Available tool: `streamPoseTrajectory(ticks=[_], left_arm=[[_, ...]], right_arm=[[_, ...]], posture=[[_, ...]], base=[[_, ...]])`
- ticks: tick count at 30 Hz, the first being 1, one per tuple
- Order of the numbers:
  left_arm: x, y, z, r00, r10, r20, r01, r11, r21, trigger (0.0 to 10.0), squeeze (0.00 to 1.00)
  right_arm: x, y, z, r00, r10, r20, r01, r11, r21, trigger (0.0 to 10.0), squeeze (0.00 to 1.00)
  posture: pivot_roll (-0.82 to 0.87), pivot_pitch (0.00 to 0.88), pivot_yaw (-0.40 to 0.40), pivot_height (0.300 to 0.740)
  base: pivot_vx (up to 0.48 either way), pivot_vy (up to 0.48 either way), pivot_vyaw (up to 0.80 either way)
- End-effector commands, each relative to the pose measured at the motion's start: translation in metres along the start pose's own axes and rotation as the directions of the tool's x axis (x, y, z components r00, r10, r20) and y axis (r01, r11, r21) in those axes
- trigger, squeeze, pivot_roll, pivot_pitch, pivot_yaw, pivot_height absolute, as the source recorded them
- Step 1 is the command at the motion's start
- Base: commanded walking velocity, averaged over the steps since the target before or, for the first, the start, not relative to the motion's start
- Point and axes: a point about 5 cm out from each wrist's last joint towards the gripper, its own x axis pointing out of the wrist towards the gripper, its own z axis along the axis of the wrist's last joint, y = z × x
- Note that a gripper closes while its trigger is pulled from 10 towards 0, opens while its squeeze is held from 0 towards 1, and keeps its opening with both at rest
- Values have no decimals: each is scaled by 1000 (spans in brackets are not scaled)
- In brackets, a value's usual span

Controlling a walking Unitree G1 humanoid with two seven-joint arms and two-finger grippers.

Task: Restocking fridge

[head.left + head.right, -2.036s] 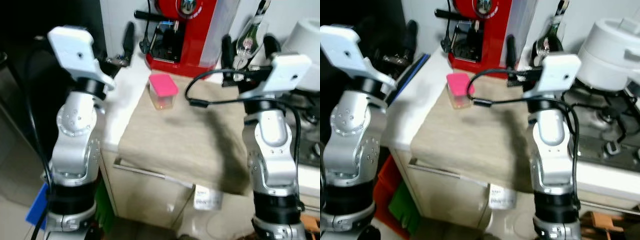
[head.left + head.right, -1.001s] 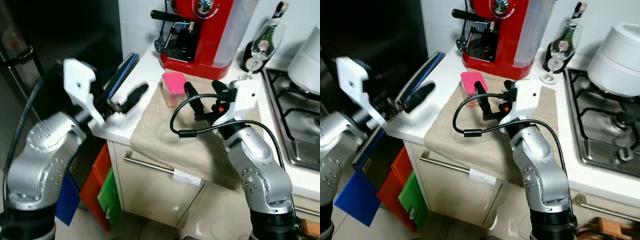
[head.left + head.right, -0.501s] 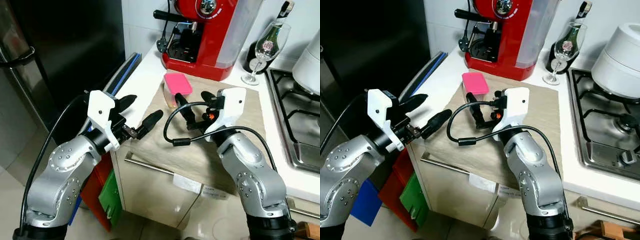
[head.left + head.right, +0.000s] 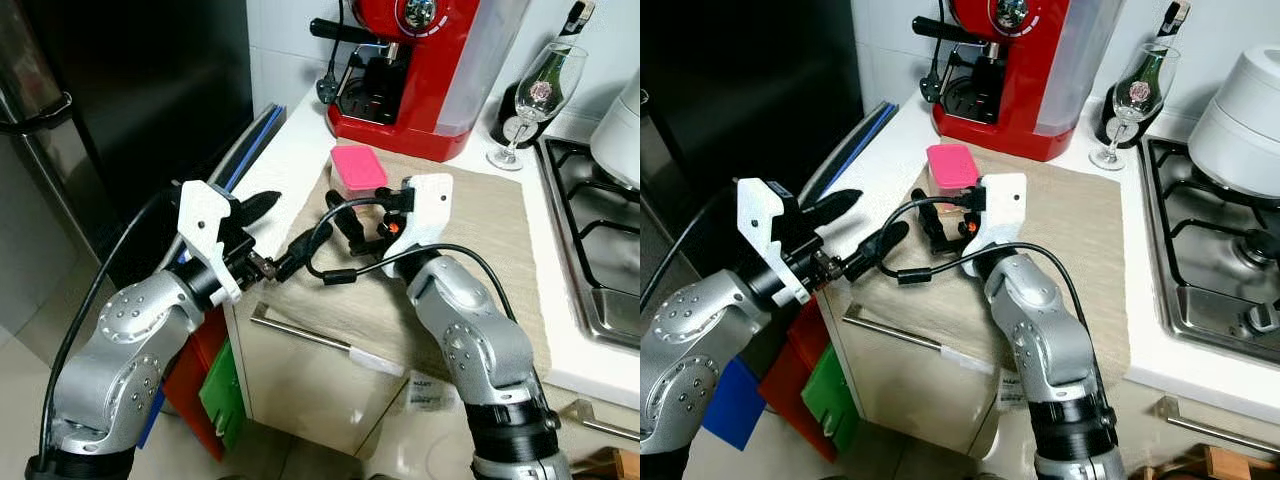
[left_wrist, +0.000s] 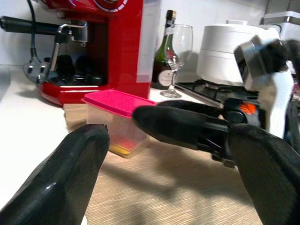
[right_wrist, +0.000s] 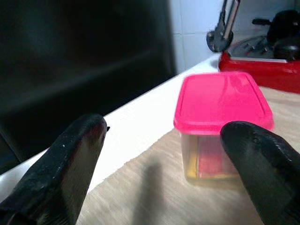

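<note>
Right gripper (image 6: 159, 154) fingers spread, pink-lidded container (image 6: 220, 119) just ahead, untouched (on beige mat (image 4: 480, 250)). Left gripper (image 4: 280, 235) spread too, hovering at counter edge, container beyond it.

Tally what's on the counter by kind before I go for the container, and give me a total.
Container with pink lid: 1
Coffee machine: 1
Wine glass: 1
Bottle: 1
White cooker: 1
Mat: 1
Total: 6
</note>
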Motion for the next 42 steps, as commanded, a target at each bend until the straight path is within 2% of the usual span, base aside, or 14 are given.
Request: streamPoseTrajectory(ticks=[1,13,17,18,25,27,42], left_arm=[[2,-7,4,999,-34,15,34,999,13,10000,0],[8,-8,2,999,-33,22,33,999,7,10000,0],[11,-11,0,999,-37,27,37,999,3,10000,0],[12,-12,0,999,-37,30,37,999,1,10000,0],[15,-16,-1,998,-28,53,28,1000,-7,10000,0],[17,-19,-3,998,-20,62,21,1000,-12,10000,0],[17,-21,-7,998,-12,56,13,1000,-5,10000,0]], right_arm=[[3,-3,2,1000,-5,12,5,1000,-14,10000,0],[22,-9,-11,999,-41,-5,41,997,-58,10000,0],[28,-12,-15,999,-47,-21,45,997,-59,10000,0],[30,-14,-16,998,-56,-29,54,997,-54,0,0],[34,-23,-20,995,-84,-60,81,996,-47,0,0],[35,-30,-19,994,-95,-60,92,995,-48,0,0],[40,-36,-21,992,-113,-57,114,993,6,0,0]], posture=[[48,0,-45,740],[43,0,-52,740],[43,0,-78,740],[44,0,-91,740],[46,0,-127,740],[43,0,-151,740],[49,0,-161,740]], base=[[0,0,0],[0,0,0],[0,0,0],[0,0,0],[0,0,0],[0,0,0],[0,0,0]])
